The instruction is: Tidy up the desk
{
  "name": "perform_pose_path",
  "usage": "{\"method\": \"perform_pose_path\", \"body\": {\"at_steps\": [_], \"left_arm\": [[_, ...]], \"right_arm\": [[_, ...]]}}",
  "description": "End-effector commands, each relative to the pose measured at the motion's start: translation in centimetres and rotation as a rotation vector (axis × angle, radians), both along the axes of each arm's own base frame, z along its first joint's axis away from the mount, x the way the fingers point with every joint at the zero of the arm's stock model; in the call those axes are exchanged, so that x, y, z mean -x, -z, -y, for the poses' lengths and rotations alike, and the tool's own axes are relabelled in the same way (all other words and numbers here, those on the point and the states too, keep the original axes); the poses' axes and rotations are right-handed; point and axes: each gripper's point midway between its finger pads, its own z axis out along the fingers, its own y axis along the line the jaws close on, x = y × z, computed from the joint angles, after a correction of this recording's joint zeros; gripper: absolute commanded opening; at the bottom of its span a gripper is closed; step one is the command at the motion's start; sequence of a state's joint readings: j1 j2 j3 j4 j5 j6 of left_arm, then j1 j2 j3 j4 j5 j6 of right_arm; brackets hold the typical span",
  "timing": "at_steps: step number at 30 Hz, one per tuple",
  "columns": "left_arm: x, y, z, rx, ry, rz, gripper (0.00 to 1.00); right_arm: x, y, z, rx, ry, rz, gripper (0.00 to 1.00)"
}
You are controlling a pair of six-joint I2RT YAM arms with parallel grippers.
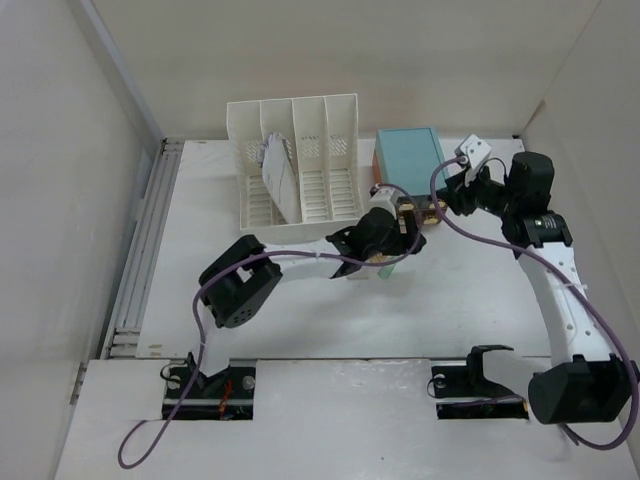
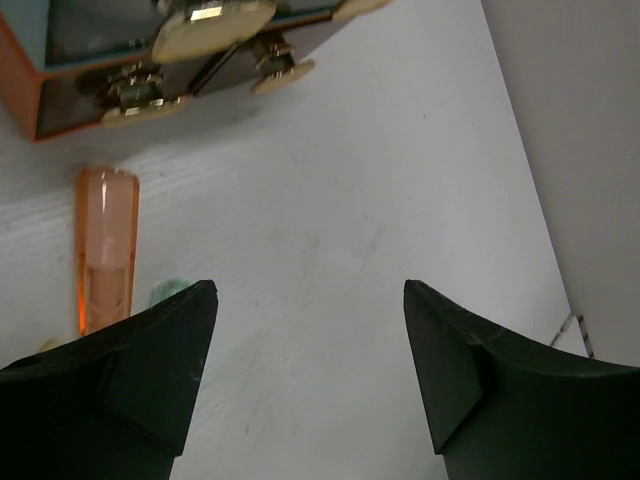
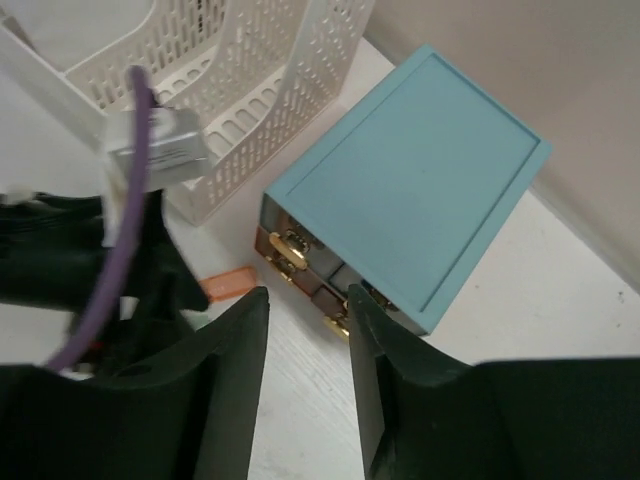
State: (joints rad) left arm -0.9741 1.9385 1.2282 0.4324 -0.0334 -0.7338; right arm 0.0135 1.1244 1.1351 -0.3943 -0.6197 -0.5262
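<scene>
At the back of the white bench [image 1: 420, 310], a slotted file rack [image 1: 300, 150] holds paper sheets [image 1: 278, 178] beside a teal drawer box [image 1: 408, 156]. Only the wrist views show an orange translucent piece [image 2: 105, 250]. The left gripper [image 2: 308, 290] stands wide and empty; the right gripper [image 3: 308, 300] is narrow and empty.

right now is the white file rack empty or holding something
Holding something: papers lean in one slot of the upright file rack.

One white slotted file rack [image 1: 300, 150], one paper sheaf [image 1: 280, 182] in it, one teal drawer box [image 1: 408, 158], one orange translucent stick [image 2: 105, 250], two arms: left arm [image 1: 240, 287], right arm [image 1: 560, 292].
</scene>
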Motion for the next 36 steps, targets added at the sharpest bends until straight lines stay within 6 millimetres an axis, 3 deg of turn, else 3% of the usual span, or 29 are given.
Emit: {"method": "perform_pose_path", "body": {"at_steps": [1,4,14,26,28,29,32,33,35,36], "left_arm": [[-3.3,-2.0,1.2,-0.047,-0.120,0.067,0.72],[-4.6,-0.2,0.7,-0.114,-0.185,0.065,0.71],[-7.2,3.4,-0.7,-0.234,-0.333,0.080,0.70],[-10.3,2.5,0.6,-0.246,-0.394,0.147,0.69],[-10.6,3.1,0.7,-0.266,-0.398,0.153,0.69],[-11.0,2.2,0.8,-0.267,-0.407,0.166,0.69],[-11.7,3.6,0.3,-0.324,-0.423,0.161,0.69],[-12.1,3.0,0.7,-0.321,-0.420,0.171,0.69],[-12.0,4.2,0.7,-0.366,-0.412,0.152,0.69],[-12.5,3.9,0.4,-0.366,-0.421,0.151,0.69]], "right_arm": [[2.1,-3.0,-1.4,-0.097,-0.041,0.036,0.44],[3.1,-5.2,-1.3,-0.138,-0.026,0.120,0.40],[3.2,-5.9,-0.3,-0.153,0.035,0.151,0.35],[3.5,-6.0,0.7,-0.168,0.068,0.160,0.35],[3.6,-6.0,0.6,-0.169,0.059,0.160,0.35],[3.6,-6.0,0.6,-0.169,0.059,0.160,0.35],[3.5,-6.0,0.8,-0.169,0.068,0.160,0.35],[3.5,-6.0,0.8,-0.169,0.068,0.160,0.35],[3.8,-6.3,0.8,-0.176,0.069,0.164,0.35],[3.8,-6.3,0.8,-0.176,0.069,0.164,0.35]]}}
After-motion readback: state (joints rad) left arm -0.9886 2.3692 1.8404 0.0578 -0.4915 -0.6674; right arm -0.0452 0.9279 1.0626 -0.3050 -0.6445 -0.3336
